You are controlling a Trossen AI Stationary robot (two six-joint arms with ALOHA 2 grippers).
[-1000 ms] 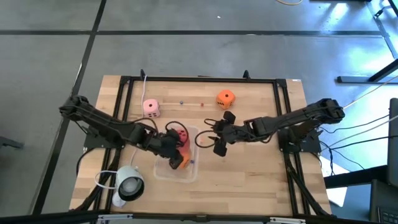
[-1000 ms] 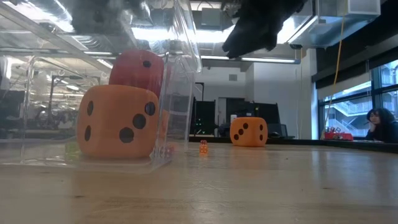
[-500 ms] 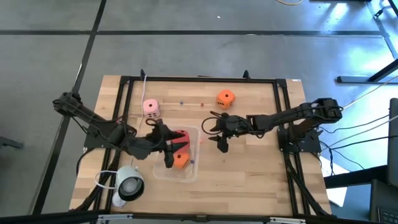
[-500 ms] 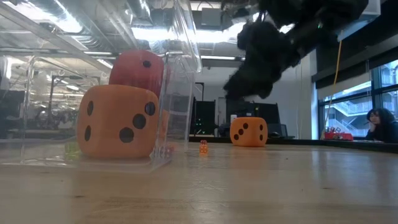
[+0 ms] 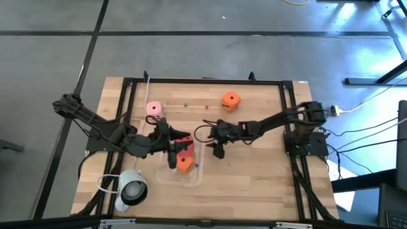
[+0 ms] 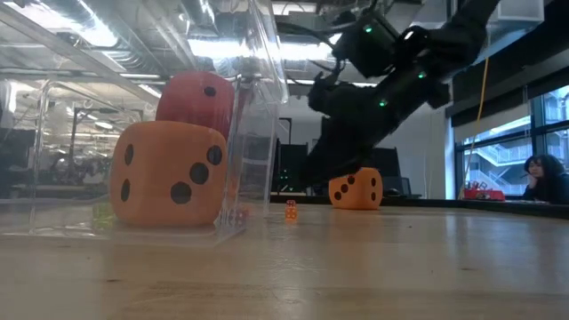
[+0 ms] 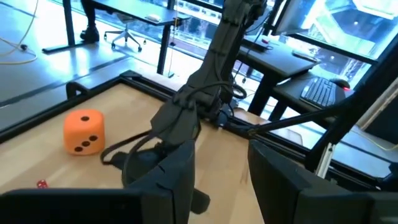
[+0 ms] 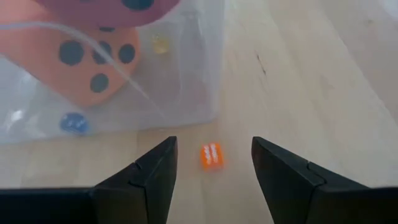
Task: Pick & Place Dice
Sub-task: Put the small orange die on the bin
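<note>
- The right hand (image 8: 211,177) hangs low over the wooden desk (image 5: 254,172), fingers apart and gripping nothing, just beside the outer wall of a clear plastic bin (image 5: 196,175).
- Directly between and just beyond its two fingertips lies a tiny orange die (image 8: 211,155) on the bare wood, untouched.
- Ahead of that hand, inside the bin, an orange die (image 5: 184,163) sits on the floor of the bin with a red die (image 5: 185,144) against it; in the low view the red one stands behind and higher than the orange one.
- A tiny blue die (image 8: 73,123) and a tiny yellow one (image 8: 161,45) also show through the bin's clear wall.
- The left hand (image 5: 170,145) is poised over the bin, right above the red die, on the far side of the bin wall from the right hand; its fingers stand apart in its wrist view with nothing between them.
- A second orange die (image 5: 230,100) rests on the desk well beyond the right hand, toward the back rail.
- The pale pink die (image 5: 154,109) sits near the back rail too, just behind the left hand and outside the bin.
- A white lamp-like fixture (image 5: 130,189) stands at the desk's front corner, in front of the left arm.
- A person (image 6: 538,178) sits in the room beyond the desk.
</note>
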